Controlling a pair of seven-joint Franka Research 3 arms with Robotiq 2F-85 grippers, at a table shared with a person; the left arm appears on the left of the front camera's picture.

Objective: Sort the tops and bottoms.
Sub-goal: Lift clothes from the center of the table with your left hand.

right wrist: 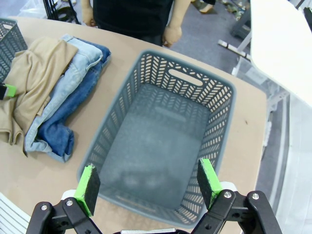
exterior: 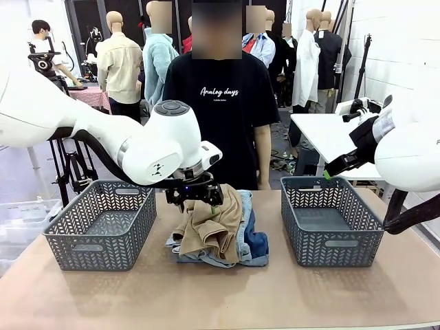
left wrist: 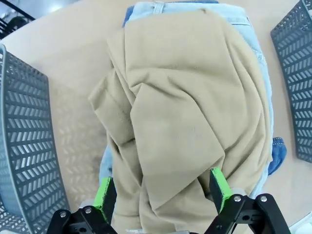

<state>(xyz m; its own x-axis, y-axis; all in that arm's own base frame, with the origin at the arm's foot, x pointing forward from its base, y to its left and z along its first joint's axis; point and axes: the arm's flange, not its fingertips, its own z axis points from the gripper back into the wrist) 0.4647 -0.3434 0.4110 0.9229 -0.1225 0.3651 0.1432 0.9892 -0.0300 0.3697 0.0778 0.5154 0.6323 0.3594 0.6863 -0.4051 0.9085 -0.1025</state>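
The tan shirt (left wrist: 185, 97) lies on top, with pale jeans (left wrist: 256, 53) and darker denim shorts (right wrist: 58, 131) under it. The left gripper (left wrist: 163, 190) — fingers spread — straddles the shirt, perhaps touching it. The right gripper (right wrist: 148, 183) — also spread, empty — hovers over the grey basket (right wrist: 214, 97) beside the shirt.

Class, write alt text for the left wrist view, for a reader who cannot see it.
The left gripper hangs over a crumpled tan-beige top, jaws open on either side of it. The top lies on pale denim, with darker blue denim peeking out, on a table flanked by grey baskets.
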